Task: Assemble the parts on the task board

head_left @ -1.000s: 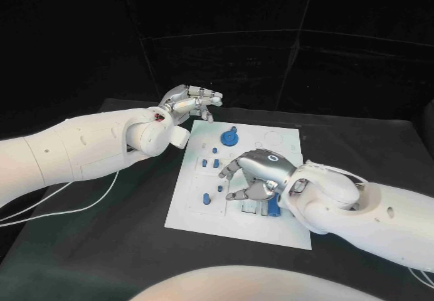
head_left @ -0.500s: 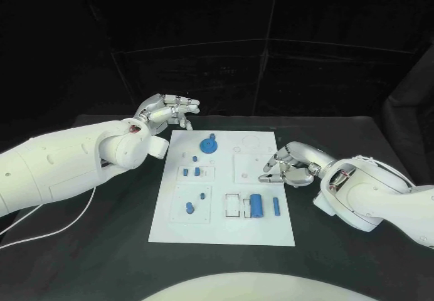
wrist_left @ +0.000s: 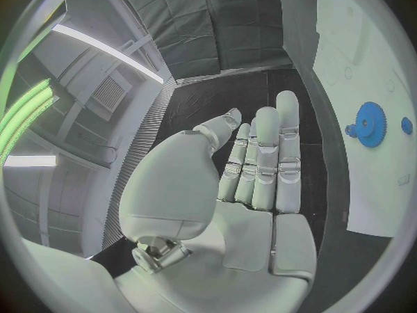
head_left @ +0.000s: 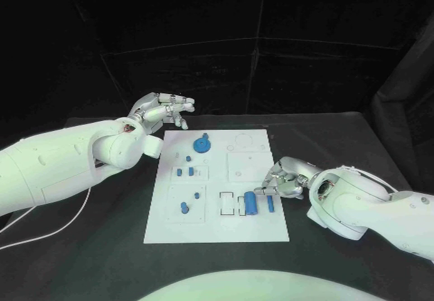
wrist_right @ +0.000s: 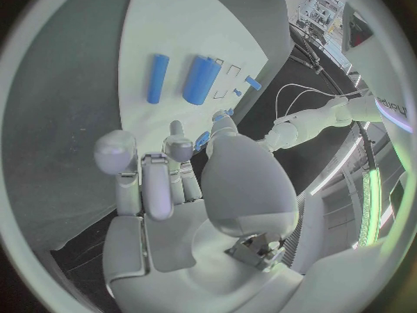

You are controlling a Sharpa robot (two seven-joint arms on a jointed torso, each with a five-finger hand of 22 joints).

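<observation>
Spanning the middle of the black bench (head_left: 81, 251), the white task board (head_left: 217, 232) lies flat with its blue parts spread over it. Both white arms flank it — the left arm (head_left: 54, 169) comes in along the board's far-left side, the right arm (head_left: 380, 210) along its near-right side. The left robot hand (head_left: 163, 110) hangs past the board's far-left corner, off the plate, fingers straight and side by side with the palm bare, holding nothing. The right robot hand (head_left: 285, 182) sits at the board's right edge, fingers curled loosely inward, and nothing shows in its grip. A blue gear (head_left: 201, 147) lies on the far part of the board, just beside the left robot hand's corner. On the near-right part, a thick blue cylinder (head_left: 251, 203) and a thinner blue rod (head_left: 269, 202) lie side by side, apart from each other — the rod just beside the right robot hand's fingers (wrist_right: 156, 181). Small blue pegs (head_left: 185, 170) sit in the left column, and another small piece (head_left: 185, 207) nearer the front.
</observation>
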